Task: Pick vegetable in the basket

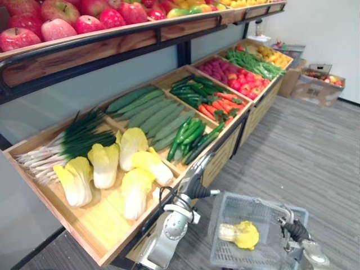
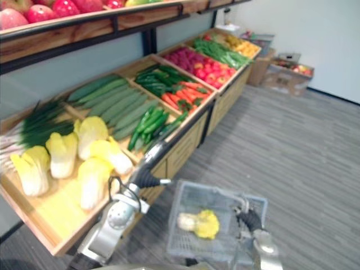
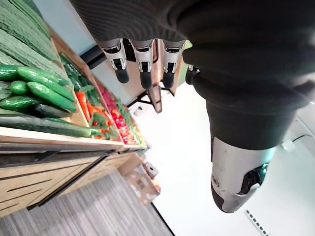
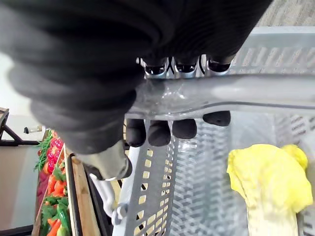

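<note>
A grey plastic basket point(image 1: 223, 248) hangs low at the front right. One pale yellow-green cabbage point(image 1: 242, 234) lies inside it, also seen in the right wrist view as cabbage point(image 4: 268, 177). My right hand point(image 1: 296, 230) is shut on the basket's handle point(image 4: 221, 93), fingers curled round the bar. My left hand point(image 1: 198, 169) reaches toward the shelf's front edge near the small cucumbers point(image 1: 188, 138). Its fingers point(image 3: 142, 64) are fully spread and hold nothing. Several more cabbages point(image 1: 129, 163) lie in the near wooden tray point(image 1: 95, 225).
The sloped shelf also carries spring onions point(image 1: 73, 143), long green gourds point(image 1: 149, 112), carrots point(image 1: 219, 107) and red fruit further along. Apples point(image 1: 56, 22) fill the upper shelf. Cardboard boxes point(image 1: 320, 84) stand on the grey floor at the far right.
</note>
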`<state>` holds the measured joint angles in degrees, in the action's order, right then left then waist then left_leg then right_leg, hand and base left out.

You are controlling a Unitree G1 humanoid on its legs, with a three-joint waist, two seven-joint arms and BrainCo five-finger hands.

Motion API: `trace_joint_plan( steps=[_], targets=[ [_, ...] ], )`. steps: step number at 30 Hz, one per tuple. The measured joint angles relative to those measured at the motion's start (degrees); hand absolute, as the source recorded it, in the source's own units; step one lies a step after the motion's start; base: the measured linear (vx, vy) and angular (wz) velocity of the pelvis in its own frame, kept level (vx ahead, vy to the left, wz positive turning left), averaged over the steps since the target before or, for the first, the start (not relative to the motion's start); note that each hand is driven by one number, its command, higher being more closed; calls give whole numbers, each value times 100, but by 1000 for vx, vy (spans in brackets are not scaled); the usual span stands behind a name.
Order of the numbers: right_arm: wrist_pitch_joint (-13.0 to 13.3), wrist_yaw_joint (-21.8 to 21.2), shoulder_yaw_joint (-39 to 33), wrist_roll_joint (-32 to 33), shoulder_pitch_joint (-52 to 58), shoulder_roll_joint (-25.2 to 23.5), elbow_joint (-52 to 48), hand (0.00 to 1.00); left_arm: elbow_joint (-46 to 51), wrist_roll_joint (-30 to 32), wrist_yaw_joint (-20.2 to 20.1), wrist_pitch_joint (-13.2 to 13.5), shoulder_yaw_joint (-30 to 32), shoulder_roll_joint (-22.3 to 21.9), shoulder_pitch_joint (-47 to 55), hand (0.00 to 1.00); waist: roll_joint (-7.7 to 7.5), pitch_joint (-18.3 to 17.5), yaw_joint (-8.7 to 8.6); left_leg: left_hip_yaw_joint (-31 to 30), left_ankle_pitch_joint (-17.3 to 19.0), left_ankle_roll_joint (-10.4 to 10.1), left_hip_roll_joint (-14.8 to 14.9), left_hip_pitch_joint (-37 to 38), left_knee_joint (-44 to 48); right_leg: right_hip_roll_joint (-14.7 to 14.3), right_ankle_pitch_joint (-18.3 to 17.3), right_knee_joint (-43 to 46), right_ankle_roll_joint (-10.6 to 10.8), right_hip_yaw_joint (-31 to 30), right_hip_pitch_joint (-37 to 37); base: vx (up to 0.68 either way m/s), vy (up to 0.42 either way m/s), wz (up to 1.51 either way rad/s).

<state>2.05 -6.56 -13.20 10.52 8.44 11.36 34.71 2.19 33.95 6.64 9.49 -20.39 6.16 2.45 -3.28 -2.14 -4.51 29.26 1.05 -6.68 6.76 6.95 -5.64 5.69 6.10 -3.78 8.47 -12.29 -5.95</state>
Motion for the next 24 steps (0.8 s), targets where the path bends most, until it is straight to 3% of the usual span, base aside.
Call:
trace_joint_plan(
  steps=[6, 13, 18, 24],
  targets=[
    [-2, 7, 30, 685, 315, -346, 238, 100, -2, 0, 111, 0, 13, 45, 21, 0, -12, -6, -5, -10, 0, 0, -2, 6, 5, 9, 0, -19, -3, 17, 18, 2, -35, 1],
    [82, 119, 458, 1459, 481, -394, 382, 100, -137, 2, 341, -1, 48, 91, 26, 0, -33, -50, -32, -138, -13, 18, -2, 9, 19, 50, 11, -136, -17, 184, 138, -1, -41, 9],
    [120, 136, 754, 1690, 551, -349, 451, 100, -198, 8, 460, -1, 43, 126, 28, 0, -34, -72, -37, -164, -13, 17, 6, 14, 19, 57, 15, -206, -19, 237, 197, 2, -42, 5],
    [177, 124, 1145, 1702, 589, -327, 569, 100, -203, 13, 642, -1, 25, 149, 29, 0, -27, -76, -166, -152, -13, 16, 39, 26, 20, 27, 26, -214, -35, 241, 208, -5, -44, -1]
  ],
)
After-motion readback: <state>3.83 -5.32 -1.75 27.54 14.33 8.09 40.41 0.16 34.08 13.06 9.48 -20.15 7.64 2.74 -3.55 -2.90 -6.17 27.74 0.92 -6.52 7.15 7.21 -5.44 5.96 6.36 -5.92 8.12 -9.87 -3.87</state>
